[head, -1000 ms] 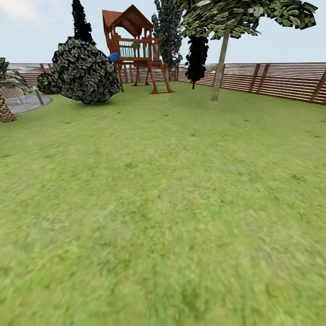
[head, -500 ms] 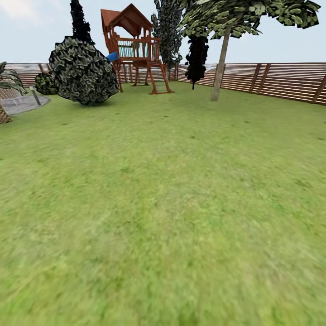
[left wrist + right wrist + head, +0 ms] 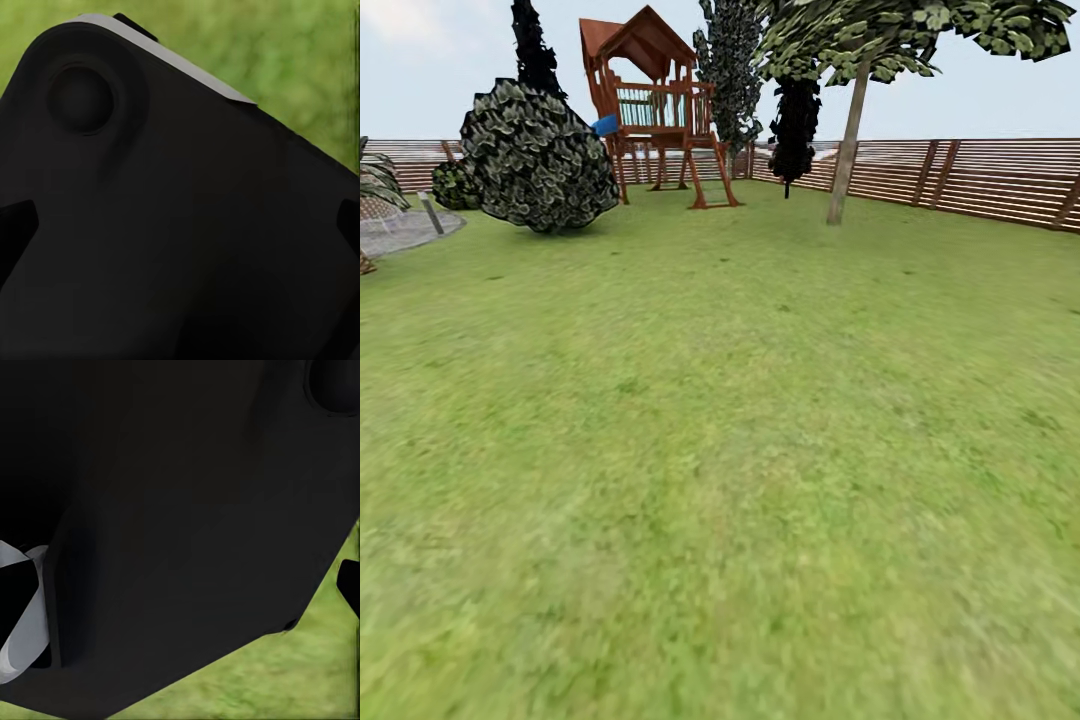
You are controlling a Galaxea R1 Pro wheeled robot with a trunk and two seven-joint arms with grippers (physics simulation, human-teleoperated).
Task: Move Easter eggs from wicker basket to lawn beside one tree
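- A brown slatted wooden fence [image 3: 1000,185] runs along the far edge of the yard, under a pale, hazy blue sky [image 3: 440,70].
- A reddish-brown wooden play tower with a peaked roof [image 3: 656,105] stands near the fence, a bit of blue slide [image 3: 605,125] showing at its left side.
- A round dark bush with pale-speckled leaves [image 3: 536,157] sits left of the tower.
- A grey gravel patch [image 3: 405,230] lies at the far left, a short grey post [image 3: 430,212] on it.
- Light is even and soft.
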